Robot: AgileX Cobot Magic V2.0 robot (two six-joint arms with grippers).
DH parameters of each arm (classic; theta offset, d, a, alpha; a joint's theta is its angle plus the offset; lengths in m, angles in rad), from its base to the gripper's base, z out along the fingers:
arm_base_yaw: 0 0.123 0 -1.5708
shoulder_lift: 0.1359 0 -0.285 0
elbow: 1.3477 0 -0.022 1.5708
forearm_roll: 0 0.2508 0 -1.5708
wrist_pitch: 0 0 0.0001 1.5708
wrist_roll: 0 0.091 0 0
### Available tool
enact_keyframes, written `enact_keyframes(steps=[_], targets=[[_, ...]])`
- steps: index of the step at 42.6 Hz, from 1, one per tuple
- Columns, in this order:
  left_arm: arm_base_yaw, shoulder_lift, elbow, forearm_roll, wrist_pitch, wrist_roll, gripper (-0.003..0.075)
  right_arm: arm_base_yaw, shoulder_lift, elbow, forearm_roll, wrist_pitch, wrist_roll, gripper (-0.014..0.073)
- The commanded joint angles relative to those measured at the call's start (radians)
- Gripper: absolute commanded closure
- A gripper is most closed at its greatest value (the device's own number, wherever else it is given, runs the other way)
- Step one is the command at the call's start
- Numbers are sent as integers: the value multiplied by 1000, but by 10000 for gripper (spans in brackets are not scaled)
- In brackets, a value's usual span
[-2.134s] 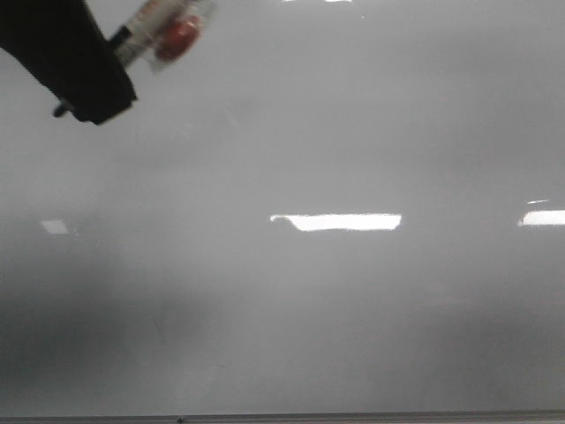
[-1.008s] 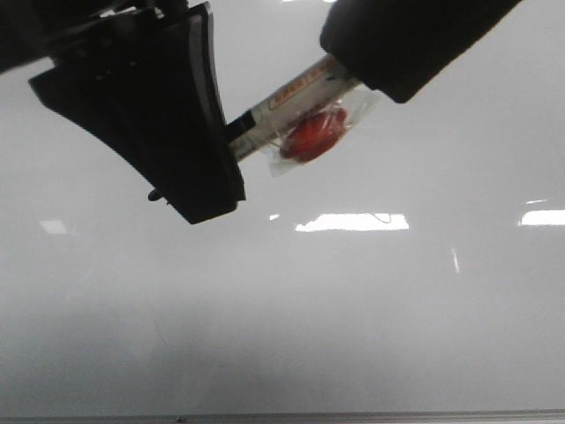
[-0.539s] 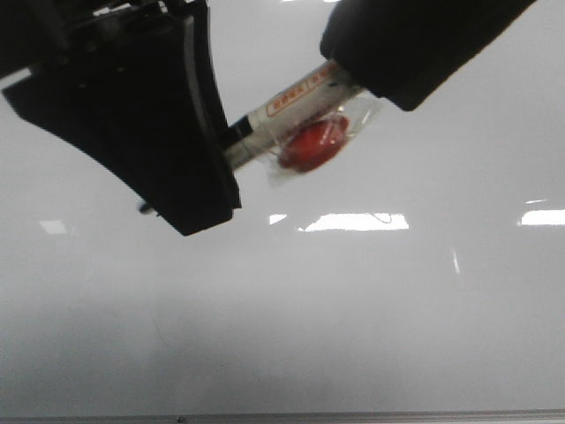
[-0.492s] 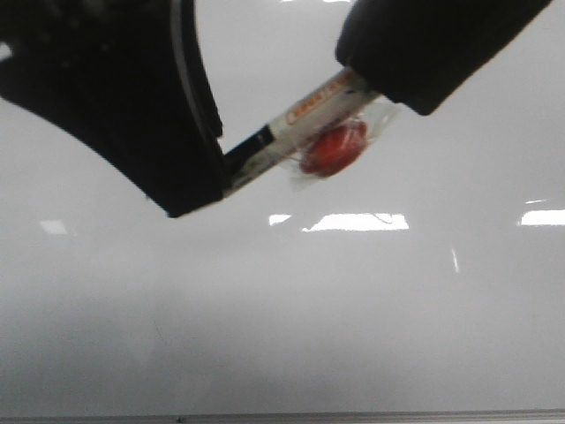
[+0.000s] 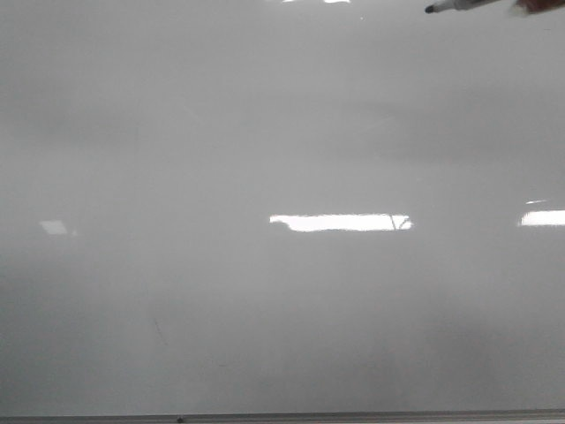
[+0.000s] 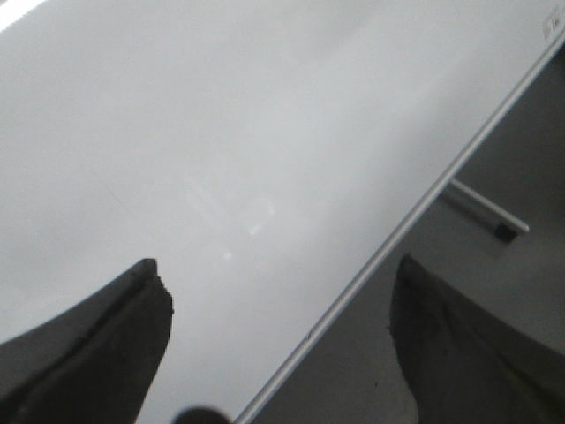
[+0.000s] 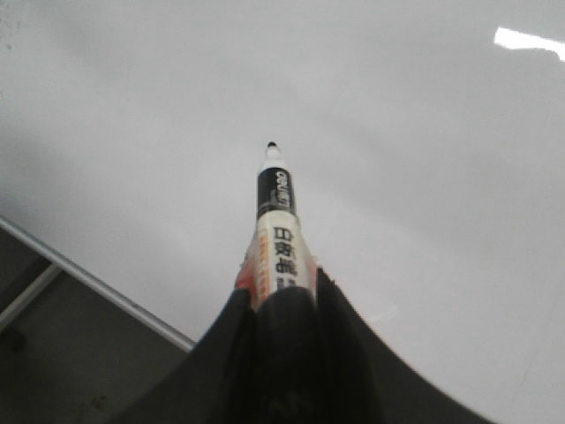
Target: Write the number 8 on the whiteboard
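The whiteboard (image 5: 282, 291) was blank: no 8 on it yet. A moment earlier both arms had crowded the front view; your left claw (image 6: 278, 344) then hung spread and empty, and your right claw (image 7: 281, 305) pinched the uncapped marker (image 7: 275, 212), tip above the board.

The whiteboard (image 5: 282, 132) looks glossy and smooth, edged with a thin metal strip (image 6: 388, 238).

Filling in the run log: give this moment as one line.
right gripper: shut on uncapped marker | left gripper: open, nothing held | whiteboard: no 8 visible | marker tip off board
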Motion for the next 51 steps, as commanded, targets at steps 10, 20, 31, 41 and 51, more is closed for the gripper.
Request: enact_keyframes(steps=[10,20,31,41,51], targets=[[5,24,-18,-33,-98,-16,209,-6,118,-50,23,-205,-32,662],[5,39,-18,-38,-88,-16,209,-8,281,-157,-8,-206,-61,662],[5,40,-18,-38,-88,-16,209,-8,421,-238,-43,-245,-61,662],[5,40,-18,-38,-88,-16,209,-7,505,-264,-43,-302,-61,662],[5,40,-18,-38,-89,-16,209,33,607,-307,-79,-194,-62,662]])
